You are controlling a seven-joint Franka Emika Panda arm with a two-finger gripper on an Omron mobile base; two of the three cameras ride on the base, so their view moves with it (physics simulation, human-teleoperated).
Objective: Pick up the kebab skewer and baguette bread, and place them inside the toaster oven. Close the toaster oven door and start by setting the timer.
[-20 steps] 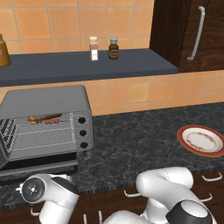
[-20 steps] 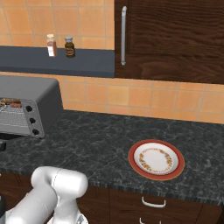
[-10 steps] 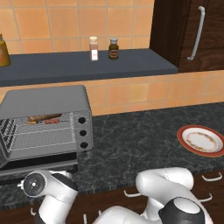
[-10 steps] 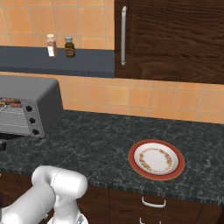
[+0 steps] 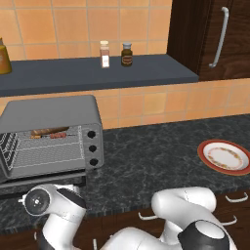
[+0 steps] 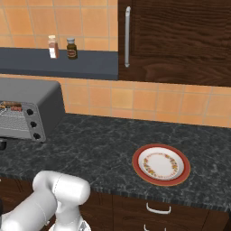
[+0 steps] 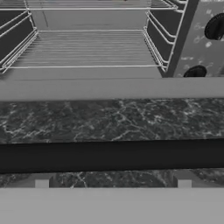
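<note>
— What was changed over the last second?
— Little. The wrist was raised slightly in front of the oven; the door was swung partway up with it. The gripper was held wide open and empty, against the partly raised door.
— And the food?
— The skewer and baguette were seen on the upper rack, ahead of and above the gripper. Loading was judged done; closing the door was judged the step in hand.
— Room to move?
— The handle was framed ahead of the spread fingertips. The knobs were found ahead to the right, and open worktop was left beyond them.
</note>
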